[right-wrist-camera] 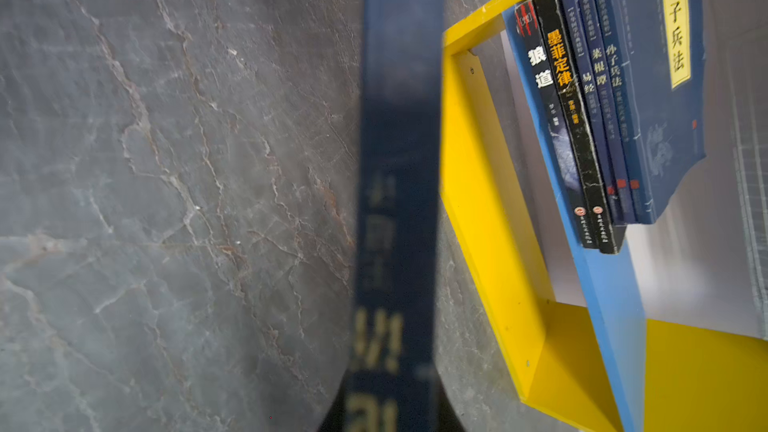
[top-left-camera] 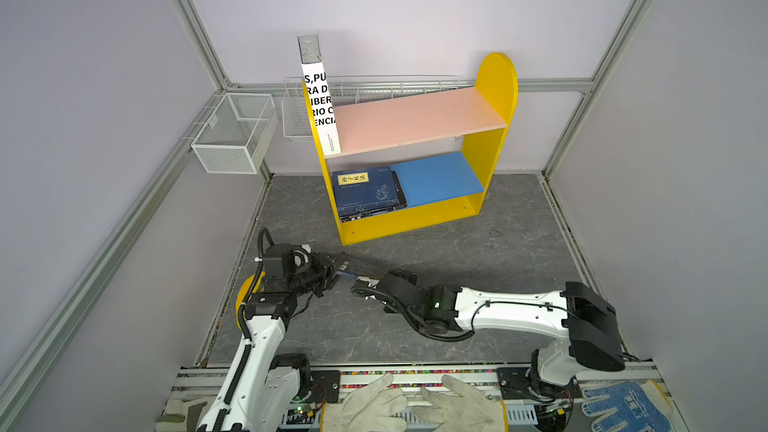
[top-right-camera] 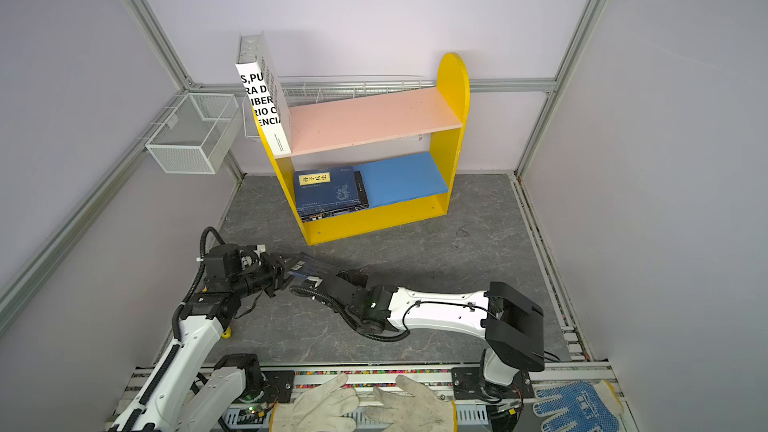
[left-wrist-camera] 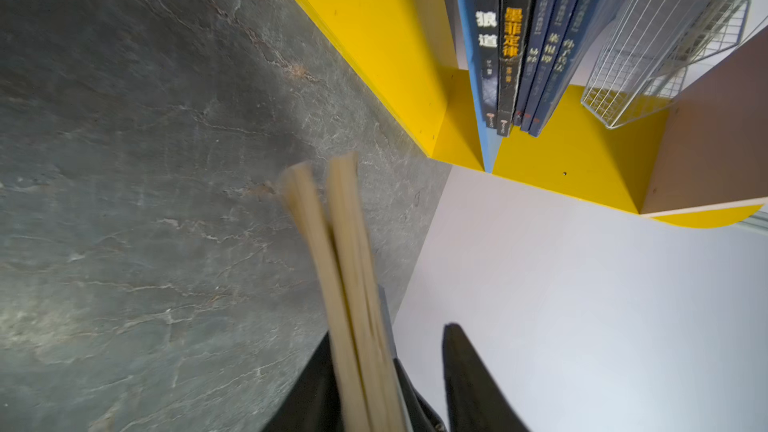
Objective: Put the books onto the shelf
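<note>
The shelf point(top-left-camera: 496, 89) is yellow, its boards pink point(top-left-camera: 415, 118) and blue point(top-left-camera: 440, 176); navy books point(top-left-camera: 363, 195), yellow-labelled.

The desk point(top-left-camera: 519, 251) looks like matt grey stone with pale veins. The shelf point(top-left-camera: 496, 76) is smooth painted board (faint sheen on the yellow). The baskets point(top-left-camera: 232, 135) are white-coated wire mesh. The navy book point(right-wrist-camera: 399, 139) has a glossy cover and the gloves point(top-left-camera: 374, 405) are knitted cloth.

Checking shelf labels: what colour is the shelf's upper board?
The upper board is pale pink; clearest in a top view.
</note>
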`<state>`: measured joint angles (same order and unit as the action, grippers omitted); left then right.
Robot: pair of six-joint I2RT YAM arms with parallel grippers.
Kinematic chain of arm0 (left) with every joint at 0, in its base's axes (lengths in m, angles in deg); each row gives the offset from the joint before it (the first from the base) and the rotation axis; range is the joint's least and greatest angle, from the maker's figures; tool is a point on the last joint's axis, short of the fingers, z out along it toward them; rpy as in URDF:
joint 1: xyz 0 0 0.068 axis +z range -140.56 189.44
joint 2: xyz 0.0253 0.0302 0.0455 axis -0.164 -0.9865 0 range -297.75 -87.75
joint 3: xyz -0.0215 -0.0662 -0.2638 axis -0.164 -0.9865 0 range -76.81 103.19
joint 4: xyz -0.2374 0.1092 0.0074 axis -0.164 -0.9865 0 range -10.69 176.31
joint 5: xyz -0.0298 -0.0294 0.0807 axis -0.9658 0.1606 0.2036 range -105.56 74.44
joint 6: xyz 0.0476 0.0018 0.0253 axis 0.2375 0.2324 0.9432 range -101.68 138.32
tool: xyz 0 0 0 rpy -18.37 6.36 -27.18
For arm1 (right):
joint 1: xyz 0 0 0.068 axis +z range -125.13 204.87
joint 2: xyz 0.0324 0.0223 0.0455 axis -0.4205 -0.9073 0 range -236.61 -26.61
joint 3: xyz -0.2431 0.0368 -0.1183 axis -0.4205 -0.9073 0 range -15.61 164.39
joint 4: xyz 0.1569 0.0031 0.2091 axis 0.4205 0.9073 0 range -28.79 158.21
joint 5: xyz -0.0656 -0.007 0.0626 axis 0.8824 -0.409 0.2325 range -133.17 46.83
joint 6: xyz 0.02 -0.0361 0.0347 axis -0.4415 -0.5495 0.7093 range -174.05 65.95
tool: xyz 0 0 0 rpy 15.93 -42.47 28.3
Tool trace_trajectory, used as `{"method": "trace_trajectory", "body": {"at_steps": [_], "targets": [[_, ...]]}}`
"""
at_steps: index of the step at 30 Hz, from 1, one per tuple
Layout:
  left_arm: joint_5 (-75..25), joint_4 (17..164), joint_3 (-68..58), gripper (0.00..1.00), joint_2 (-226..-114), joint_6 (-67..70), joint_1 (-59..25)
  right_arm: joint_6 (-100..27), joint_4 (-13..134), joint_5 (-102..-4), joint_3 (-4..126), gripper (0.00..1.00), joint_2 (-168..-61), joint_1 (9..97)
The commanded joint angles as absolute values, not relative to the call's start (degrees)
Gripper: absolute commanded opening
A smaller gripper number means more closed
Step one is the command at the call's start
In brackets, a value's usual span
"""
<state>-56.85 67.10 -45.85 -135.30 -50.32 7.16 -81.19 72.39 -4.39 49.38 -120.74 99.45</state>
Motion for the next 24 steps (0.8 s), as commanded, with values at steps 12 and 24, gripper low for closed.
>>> {"method": "trace_trajectory", "body": {"at_steps": [12,24], "targets": [[-55.0,62.1,-44.9,0.0,-137.3,-45.7,7.1,-78.6,73.2,-13.0,48.9,0.72,-117.4,100.8],[-52.0,56.7,-42.7,0.0,-135.1,-43.3,6.8,-73.7,76.3,-26.7,57.2,0.73,-119.4,102.0]]}}
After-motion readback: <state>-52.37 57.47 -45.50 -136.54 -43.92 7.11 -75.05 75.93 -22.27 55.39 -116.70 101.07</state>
